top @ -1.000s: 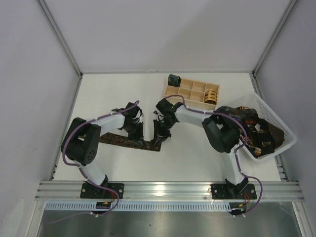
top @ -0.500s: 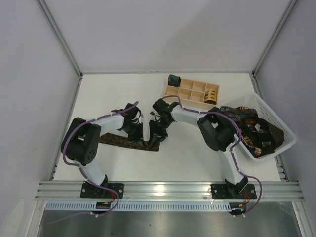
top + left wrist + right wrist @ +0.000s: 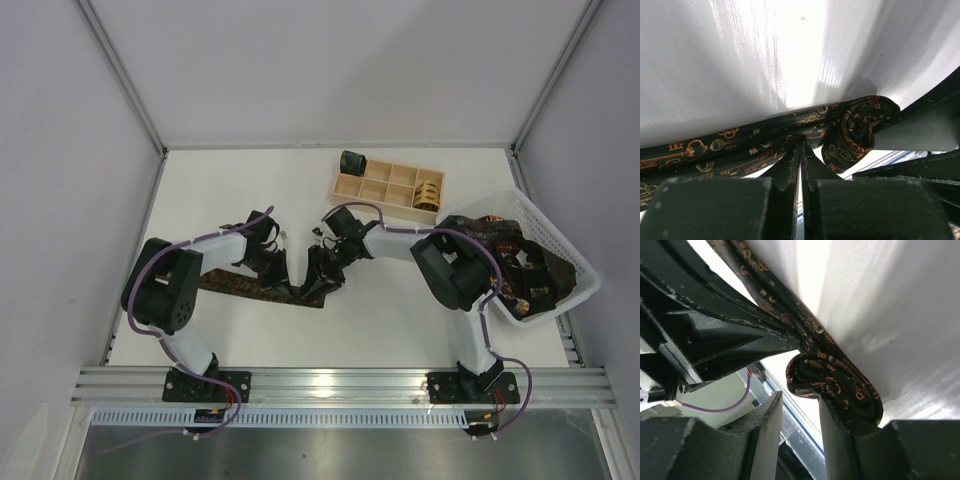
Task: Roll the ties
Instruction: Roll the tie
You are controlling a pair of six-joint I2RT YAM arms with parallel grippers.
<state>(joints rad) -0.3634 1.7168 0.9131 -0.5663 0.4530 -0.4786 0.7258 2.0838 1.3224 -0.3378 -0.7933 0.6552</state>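
Watching the feeds, I see the left gripper pinching the tie just beside its coiled end, which sits at the tips of the spread right gripper.

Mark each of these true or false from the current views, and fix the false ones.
1. The tie on the table has a coil started at one end. True.
2. The basket is empty. False: it holds a heap of ties.
3. A gold rolled tie sits in a compartment of the wooden tray. True.
4. The left gripper has its fingers spread wide. False: they are almost together, with the tips on the tie.
5. The right gripper is over the basket. False: it is at the tie's coiled end, beside the left gripper.
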